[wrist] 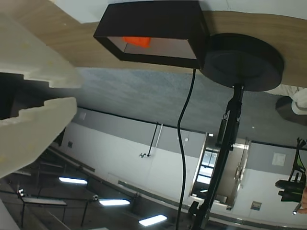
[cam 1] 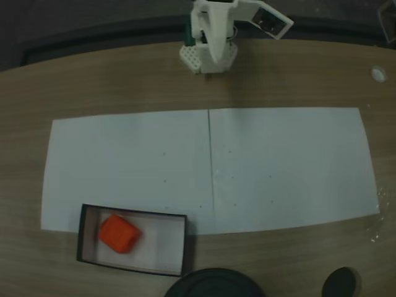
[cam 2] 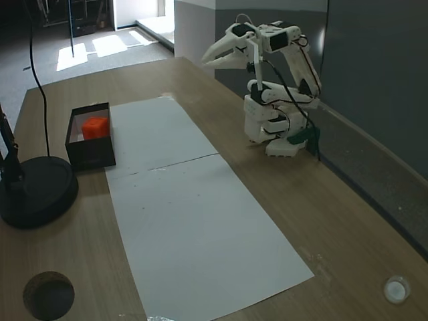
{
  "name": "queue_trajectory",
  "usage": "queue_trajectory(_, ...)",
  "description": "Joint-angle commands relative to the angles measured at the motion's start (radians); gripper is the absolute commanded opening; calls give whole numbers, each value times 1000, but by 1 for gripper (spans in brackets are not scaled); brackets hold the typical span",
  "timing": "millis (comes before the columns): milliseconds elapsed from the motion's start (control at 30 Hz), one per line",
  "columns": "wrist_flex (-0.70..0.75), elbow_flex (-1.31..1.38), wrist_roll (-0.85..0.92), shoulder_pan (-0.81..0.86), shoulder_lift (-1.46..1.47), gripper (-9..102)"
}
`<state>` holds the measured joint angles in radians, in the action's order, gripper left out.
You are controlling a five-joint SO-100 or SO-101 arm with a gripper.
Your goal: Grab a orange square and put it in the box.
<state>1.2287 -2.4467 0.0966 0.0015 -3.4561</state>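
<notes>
The orange square (cam 1: 119, 234) is a small, bright orange-red block with softly rounded edges, lying tilted on the pale bottom of the box (cam 1: 184, 242), toward the left end as a fixed view from above shows it. In the other fixed view it sits in the far part of the tray, its top face catching light (cam 2: 95, 127). The box is a shallow rectangle with thin black walls, and it rests half on the white paper sheets (cam 1: 278, 167) and half on the bare wooden table (cam 1: 124, 80). Beside it stands a round black lamp-like base (cam 2: 33, 190) (a pole and cable rise from it), and a round hole (cam 2: 48, 295) in the tabletop lies further along.

The white arm is folded back over its base at the far table edge, well apart from the box. Its gripper (cam 2: 212, 57) is raised in the air with the jaws slightly parted and nothing between them
</notes>
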Motion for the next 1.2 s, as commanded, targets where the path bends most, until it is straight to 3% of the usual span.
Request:
queue_trajectory(0,-64,-140,-84,-18,-18,0)
queue_trajectory(300,-190,-482,-104,-38,-18,0)
queue_trajectory(533,-186,-620,-104,-40,-18,0)
queue_trajectory(700,-132,-606,-101,-40,-18,0)
queue_trajectory(867,60,-555,-106,-40,-18,0)
queue_trajectory(1167,64,-552,-106,-40,-17,0)
